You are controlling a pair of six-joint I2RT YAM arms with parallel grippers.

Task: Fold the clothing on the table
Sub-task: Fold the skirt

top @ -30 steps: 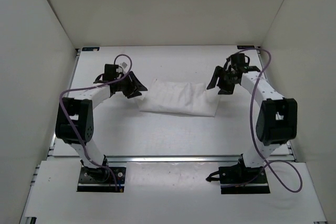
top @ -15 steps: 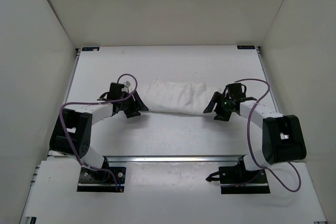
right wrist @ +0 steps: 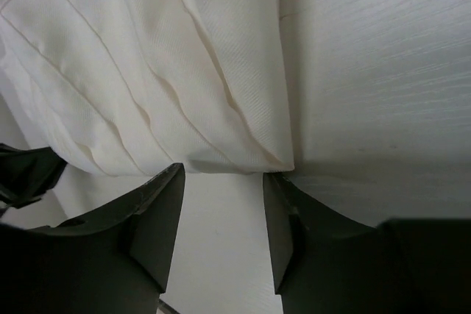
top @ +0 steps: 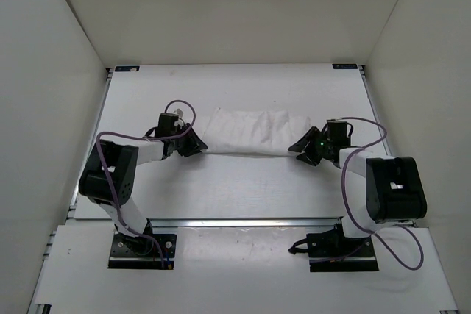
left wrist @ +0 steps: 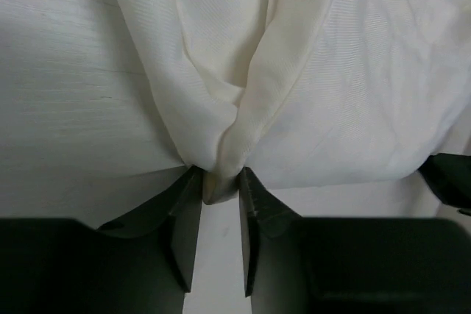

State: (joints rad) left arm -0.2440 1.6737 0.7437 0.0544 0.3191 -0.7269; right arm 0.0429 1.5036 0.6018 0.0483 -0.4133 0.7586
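**Both arms down on the near hem: left has bitten, right hasn't**

Since a second ago both arms have dropped to the cloth's near edge.

- Left gripper (left wrist: pixel 218 189): jaws nearly closed, with a bunched fold of the clothing (left wrist: pixel 221 71) nipped right at the tips. The bite looks shallow.
- Right gripper (right wrist: pixel 221 174): jaws well apart and holding nothing. The hem lies just past the tips, and its corner is touching one fingertip (right wrist: pixel 274 180).
- Top view: left gripper (top: pixel 189 145) is at the cloth's 8 o'clock corner, right gripper (top: pixel 309 146) at 4 o'clock. The clothing (top: pixel 246 130) is a wide strip around the middle of the table (top: pixel 243 82).

To do this step well:
- Push the right gripper slightly toward 12 o'clock so the hem sits between its pads, then close it.
- Don't lift until both have hold.
- Raise both together and carry the near edge toward 12 o'clock with even tension.
- Watch the left pinch for slipping.
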